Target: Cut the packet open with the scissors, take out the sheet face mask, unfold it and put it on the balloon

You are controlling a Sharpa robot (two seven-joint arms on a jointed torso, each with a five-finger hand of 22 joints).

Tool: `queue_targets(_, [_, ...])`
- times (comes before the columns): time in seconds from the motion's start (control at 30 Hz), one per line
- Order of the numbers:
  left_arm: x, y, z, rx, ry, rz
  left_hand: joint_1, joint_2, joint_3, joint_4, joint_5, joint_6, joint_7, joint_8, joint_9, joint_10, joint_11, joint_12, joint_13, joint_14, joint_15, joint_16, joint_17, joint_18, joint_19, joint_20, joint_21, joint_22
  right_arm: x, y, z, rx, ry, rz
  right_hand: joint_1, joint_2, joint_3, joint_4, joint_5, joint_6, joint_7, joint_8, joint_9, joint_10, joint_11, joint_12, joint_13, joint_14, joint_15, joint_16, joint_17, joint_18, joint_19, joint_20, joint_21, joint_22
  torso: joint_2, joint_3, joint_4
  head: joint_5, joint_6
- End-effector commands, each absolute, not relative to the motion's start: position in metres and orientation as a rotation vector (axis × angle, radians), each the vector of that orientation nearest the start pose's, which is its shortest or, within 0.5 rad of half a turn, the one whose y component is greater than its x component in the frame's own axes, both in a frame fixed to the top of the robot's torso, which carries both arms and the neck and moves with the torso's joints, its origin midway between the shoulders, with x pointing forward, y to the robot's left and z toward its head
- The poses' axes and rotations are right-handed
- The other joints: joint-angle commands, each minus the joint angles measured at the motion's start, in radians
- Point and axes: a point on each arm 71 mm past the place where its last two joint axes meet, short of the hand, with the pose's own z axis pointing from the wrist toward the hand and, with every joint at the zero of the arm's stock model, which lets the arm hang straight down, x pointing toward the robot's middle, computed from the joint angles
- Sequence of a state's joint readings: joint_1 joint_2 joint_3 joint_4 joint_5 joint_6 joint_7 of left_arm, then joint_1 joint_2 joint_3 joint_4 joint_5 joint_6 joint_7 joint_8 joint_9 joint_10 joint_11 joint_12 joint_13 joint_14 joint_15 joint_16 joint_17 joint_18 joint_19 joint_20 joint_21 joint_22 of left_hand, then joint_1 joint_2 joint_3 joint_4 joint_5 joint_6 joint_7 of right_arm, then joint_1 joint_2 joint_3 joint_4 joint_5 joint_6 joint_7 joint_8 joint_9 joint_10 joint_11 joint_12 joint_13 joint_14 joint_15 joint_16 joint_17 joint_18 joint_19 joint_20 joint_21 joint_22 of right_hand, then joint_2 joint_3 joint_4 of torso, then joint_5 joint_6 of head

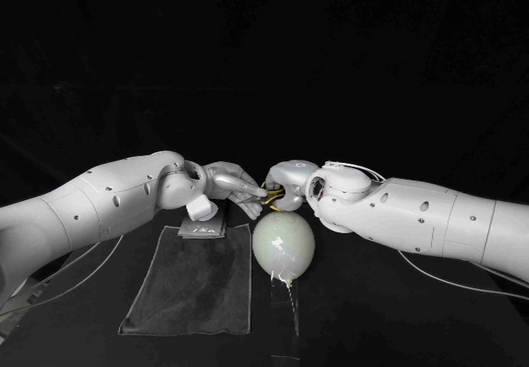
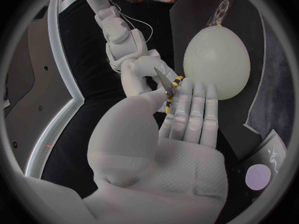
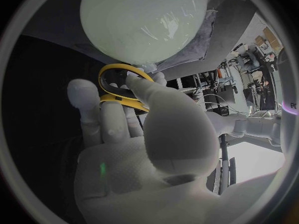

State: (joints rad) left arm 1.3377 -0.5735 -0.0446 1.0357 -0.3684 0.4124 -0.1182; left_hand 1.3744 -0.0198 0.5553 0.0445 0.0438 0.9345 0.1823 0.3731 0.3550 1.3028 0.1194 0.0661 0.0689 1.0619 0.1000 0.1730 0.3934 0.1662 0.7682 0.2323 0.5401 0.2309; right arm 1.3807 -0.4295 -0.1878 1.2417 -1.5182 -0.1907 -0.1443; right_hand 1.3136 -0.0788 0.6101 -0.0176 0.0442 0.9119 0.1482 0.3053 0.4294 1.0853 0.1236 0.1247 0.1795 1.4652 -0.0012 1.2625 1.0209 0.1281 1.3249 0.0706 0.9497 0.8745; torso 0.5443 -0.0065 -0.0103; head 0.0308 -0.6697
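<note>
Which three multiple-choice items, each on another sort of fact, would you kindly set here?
1. Where is the pale oval balloon relative to the dark grey cloth? A on it; B beside it; C under it.
2. What colour are the metal scissors' handles? A yellow; B red; C blue.
3. What is the silver right hand doing? A hanging open; B holding the balloon; C gripping the scissors.
Answers: 1 B, it lies off the cloth's edge; 2 A, yellow loops show; 3 C, its fingers clasp the loops.
</note>
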Motion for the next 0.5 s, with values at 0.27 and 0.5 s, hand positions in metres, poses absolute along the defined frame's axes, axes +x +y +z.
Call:
queue_targets(0.27, [0.5518,0.1446,-0.1465,-0.511,2.213,-1.697,0.002,0.020,0.082,-0.091,0.005,0.008,-0.010,0.004,0.005,0.003,-0.010,0.004,0.001,0.004,-0.007,-0.005,0.002,0.009,-0.008,0.001,0.009,0.004,0.5152,-0.0412,-0.1659,-0.568,1.710,0.697,0.015,-0.041,0.028,0.022,0.004,-0.110,0.003,-0.049,-0.027,-0.046,-0.010,-0.067,-0.063,0.003,0.023,0.010,0.001,0.018,-0.041,0.023,-0.094,-0.095,0.001,0.0009,-0.0007,0.000,-0.001])
queue_targets(0.5, [0.5511,0.1463,-0.1452,-0.499,2.210,-1.739,0.000,0.023,0.078,-0.095,0.005,0.008,-0.014,0.007,0.011,0.006,-0.012,0.005,0.002,0.007,-0.009,-0.005,0.005,0.010,-0.010,0.001,0.016,0.008,0.5147,-0.0416,-0.1678,-0.569,1.753,0.743,0.067,0.099,0.172,0.002,0.005,-0.142,0.000,-0.084,-0.051,-0.109,-0.004,-0.064,-0.117,0.003,0.030,0.012,-0.003,0.048,-0.101,0.035,-0.228,-0.225,0.000,0.0007,0.0011,0.003,0.001])
